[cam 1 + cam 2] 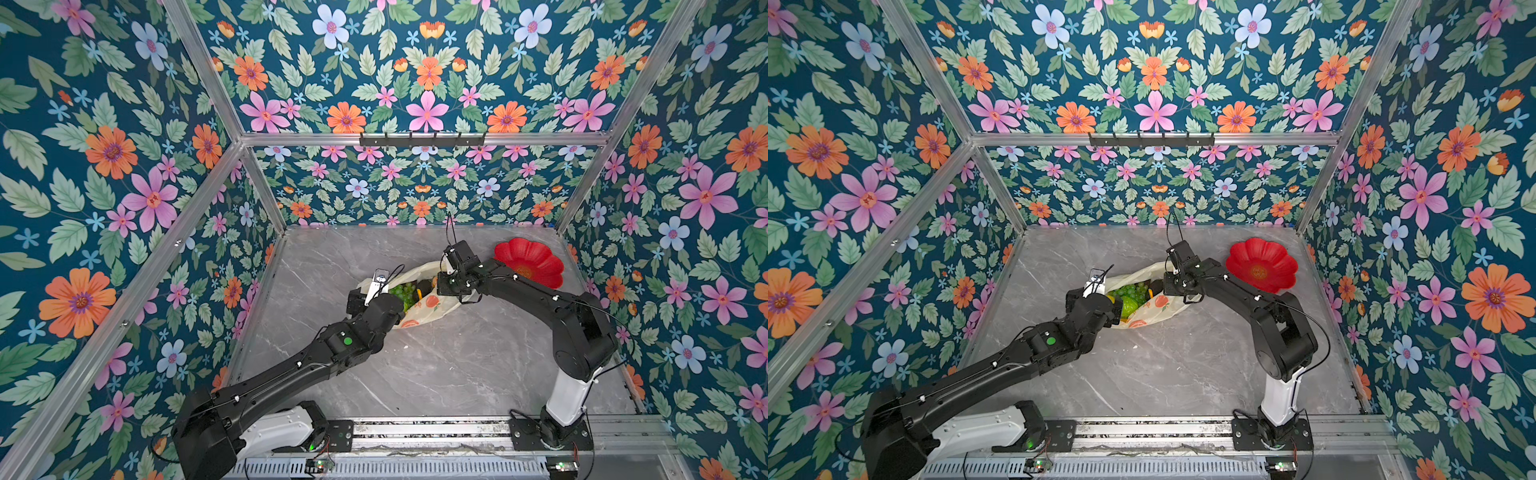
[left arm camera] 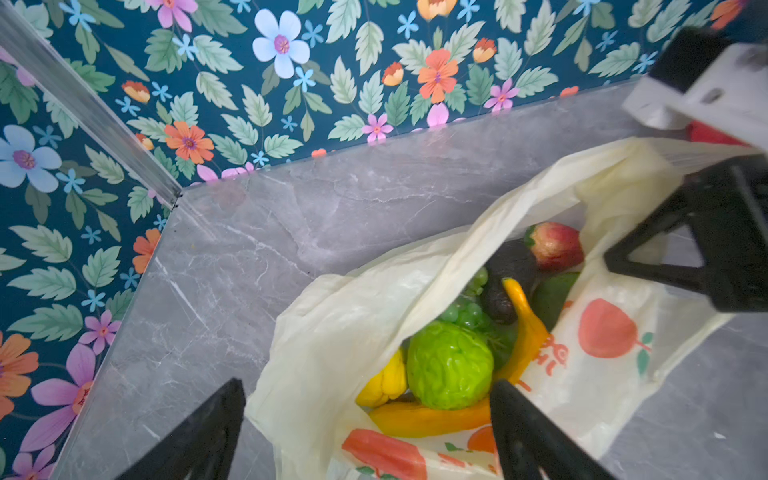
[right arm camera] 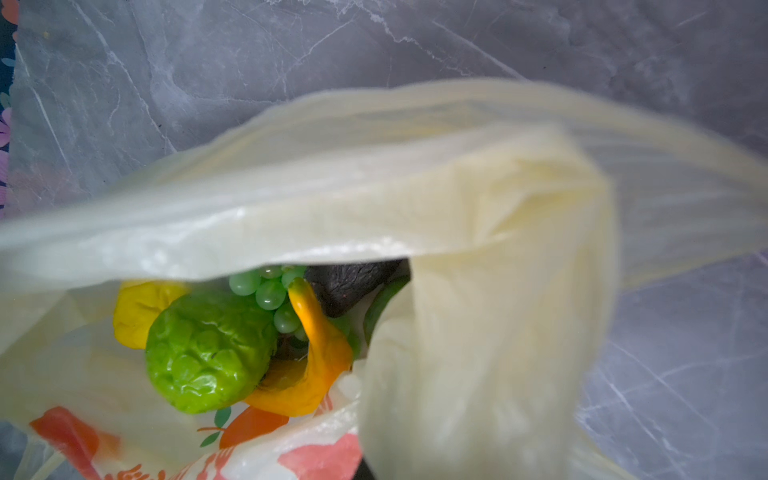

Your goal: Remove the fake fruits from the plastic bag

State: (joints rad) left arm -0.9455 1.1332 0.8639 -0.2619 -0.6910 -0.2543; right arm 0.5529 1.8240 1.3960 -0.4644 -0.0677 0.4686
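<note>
Fake fruits point(image 2: 469, 316) lie heaped inside the plastic bag point(image 2: 332, 332), which rests open-mouthed in the middle of the counter point(image 1: 457, 365). My left end effector point(image 2: 366, 384) hangs spread wide over the mouth, holding nothing. My right end effector point(image 1: 442, 286) is pinched tight on the bag's rim (so I judge from the lifted film). These fruits look light, hard and glossy, so likely to slip. The bumpy green fruit point(image 2: 451, 365) on top offers the best purchase across its middle. The left wrist view shows a red-and-yellow fruit point(image 2: 555, 245) at the back, which the right wrist view hides behind film.
</note>
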